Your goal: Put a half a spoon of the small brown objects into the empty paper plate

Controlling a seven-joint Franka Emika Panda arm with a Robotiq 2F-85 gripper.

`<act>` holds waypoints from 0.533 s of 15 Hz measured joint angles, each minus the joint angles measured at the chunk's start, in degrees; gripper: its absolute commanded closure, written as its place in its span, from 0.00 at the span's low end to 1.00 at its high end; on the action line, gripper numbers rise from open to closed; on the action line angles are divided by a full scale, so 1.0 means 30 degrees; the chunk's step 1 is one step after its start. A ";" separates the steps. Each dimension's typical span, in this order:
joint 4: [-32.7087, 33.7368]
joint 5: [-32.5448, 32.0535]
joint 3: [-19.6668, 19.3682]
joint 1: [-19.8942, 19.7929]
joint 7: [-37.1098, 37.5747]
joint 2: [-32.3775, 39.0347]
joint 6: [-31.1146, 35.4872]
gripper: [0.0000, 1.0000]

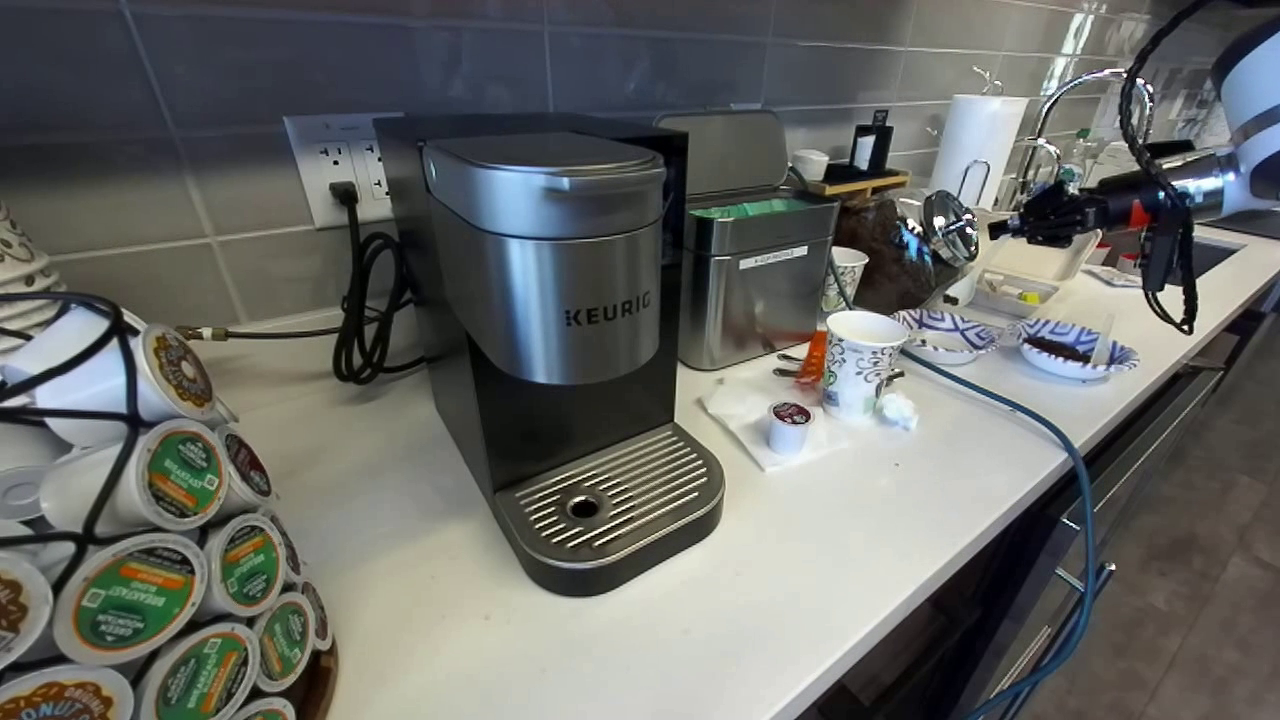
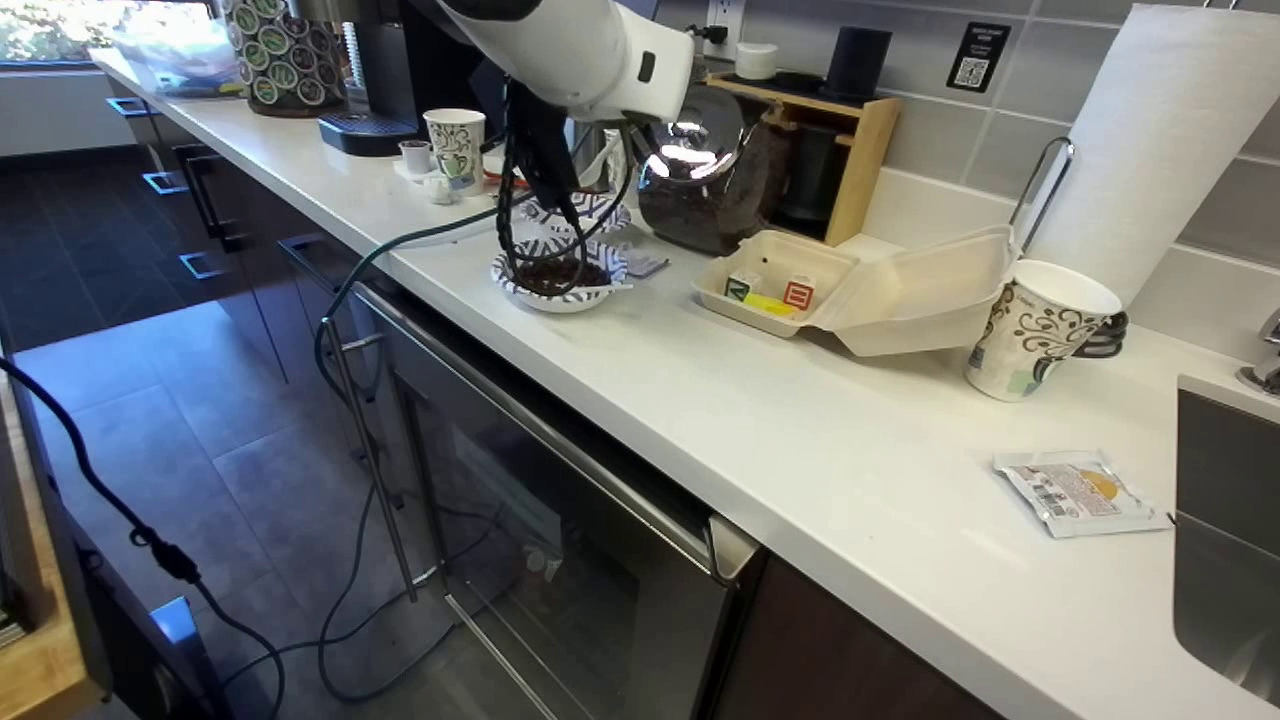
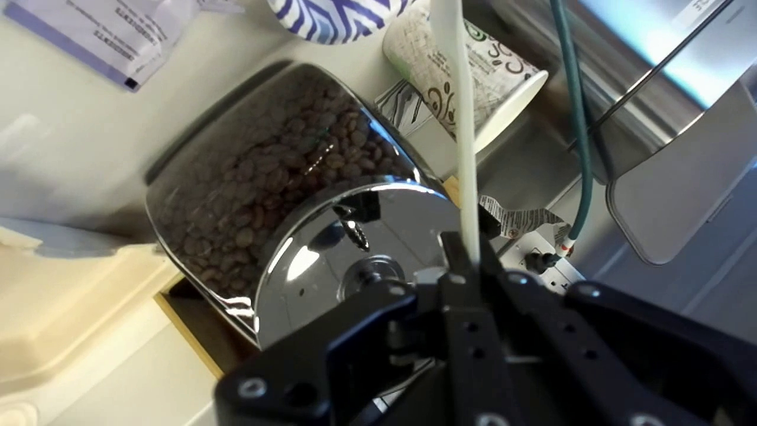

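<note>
– Holding anything in the gripper [image 3: 471, 251]?
– Clamped together on a pale plastic spoon [image 3: 466, 130], with a jar of brown beans [image 3: 272, 183] on the far side in the wrist view.
– Where to find the small brown bits [image 1: 1058, 348]?
– In a blue-patterned paper bowl [image 1: 1075, 371], right in an exterior view, with a matching paper bowl [image 1: 945, 335] just to the left.

On the counter [image 2: 700, 430], near the front edge, we see a patterned paper plate [image 2: 568, 303] — brown bits [image 2: 546, 275] in it.
</note>
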 measured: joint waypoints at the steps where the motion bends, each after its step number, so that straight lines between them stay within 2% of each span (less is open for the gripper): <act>1: -0.0325 0.0168 0.0000 0.0201 -0.0686 -0.0290 0.0383 0.99; 8: -0.2400 0.2590 0.0087 0.1865 -0.5904 -0.2201 0.2896 0.99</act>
